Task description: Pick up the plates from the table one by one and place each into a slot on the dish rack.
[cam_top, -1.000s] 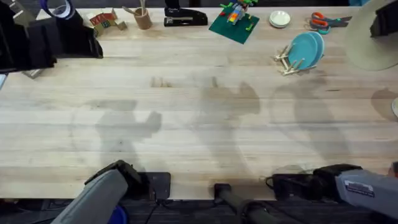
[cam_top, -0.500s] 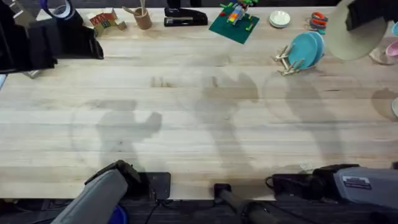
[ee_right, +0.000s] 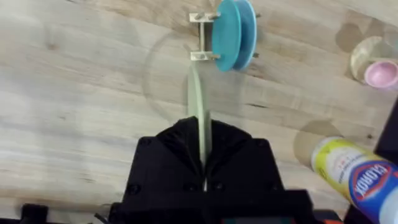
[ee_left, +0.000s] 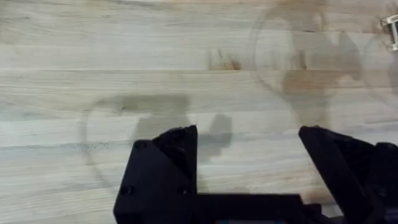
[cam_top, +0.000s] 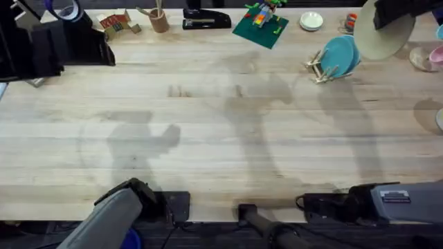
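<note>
A pale cream plate (cam_top: 383,34) hangs in the air at the far right, just right of the dish rack (cam_top: 320,68). My right gripper (cam_top: 398,12) is shut on its rim. In the right wrist view this plate (ee_right: 199,112) shows edge-on between the shut fingers of the right gripper (ee_right: 203,163), in line with the rack (ee_right: 203,36). Two teal plates (cam_top: 342,54) stand upright in the rack's slots, also in the right wrist view as teal plates (ee_right: 234,34). My left gripper (ee_left: 249,165) is open and holds nothing, high over the bare table (ee_left: 124,56).
Along the far edge lie a green baseplate with toy bricks (cam_top: 259,28), a small white dish (cam_top: 311,21), scissors (cam_top: 351,21) and a stapler (cam_top: 206,19). A pink bowl (ee_right: 380,73) and a bleach bottle (ee_right: 354,174) sit right of the rack.
My right gripper has carried the cream plate leftward from the right edge, closer to the rack. The left arm has not moved.
</note>
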